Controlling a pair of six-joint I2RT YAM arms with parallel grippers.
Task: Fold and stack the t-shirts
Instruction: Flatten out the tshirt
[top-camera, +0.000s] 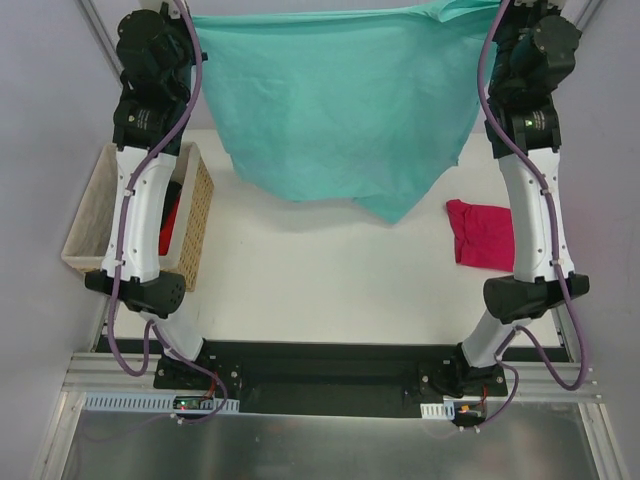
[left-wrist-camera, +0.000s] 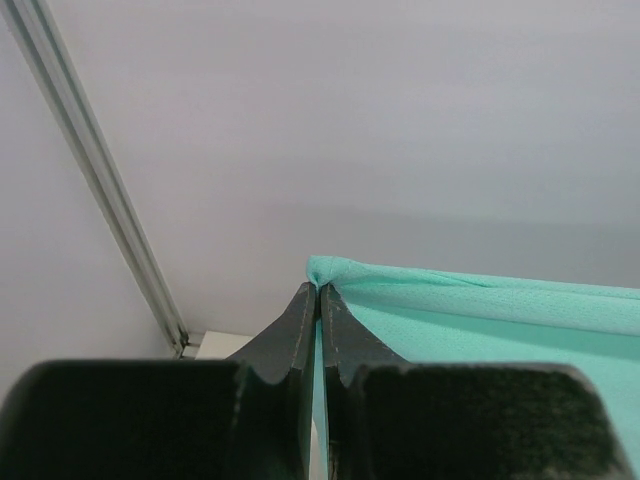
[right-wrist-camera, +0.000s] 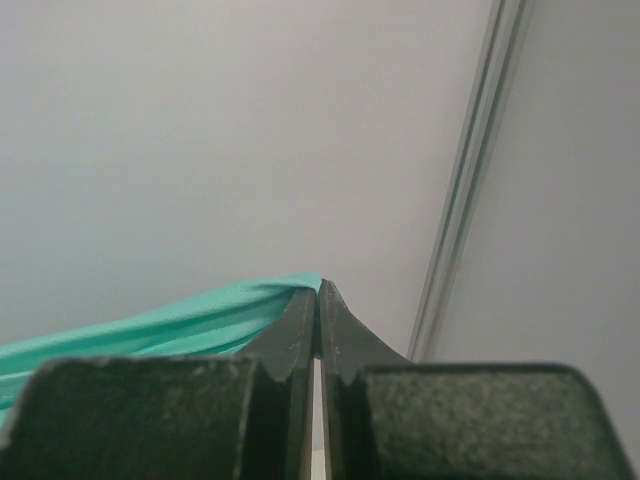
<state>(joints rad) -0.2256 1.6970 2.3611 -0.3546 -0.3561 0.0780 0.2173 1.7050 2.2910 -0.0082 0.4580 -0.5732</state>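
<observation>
Left claw (left-wrist-camera: 320, 292) and right claw (right-wrist-camera: 320, 290) each pinch a corner of the teal t-shirt (top-camera: 340, 110), right of the basket (top-camera: 203, 220). Light, floppy stuff, I'd guess; corners grip best.

Woven basket (top-camera: 200, 215) at table (top-camera: 330, 285) left edge.

Pale grey walls (top-camera: 40, 100) enclose a white table (top-camera: 330, 270).

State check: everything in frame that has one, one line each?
teal t-shirt: unfolded, held up, spread between both grippers.
left gripper: jaws shut on the teal t-shirt's corner.
right gripper: jaws shut on its other corner.
magenta t-shirt: compact bundle lying on the table, untouched.
basket: upright, red and dark cloth inside.
</observation>
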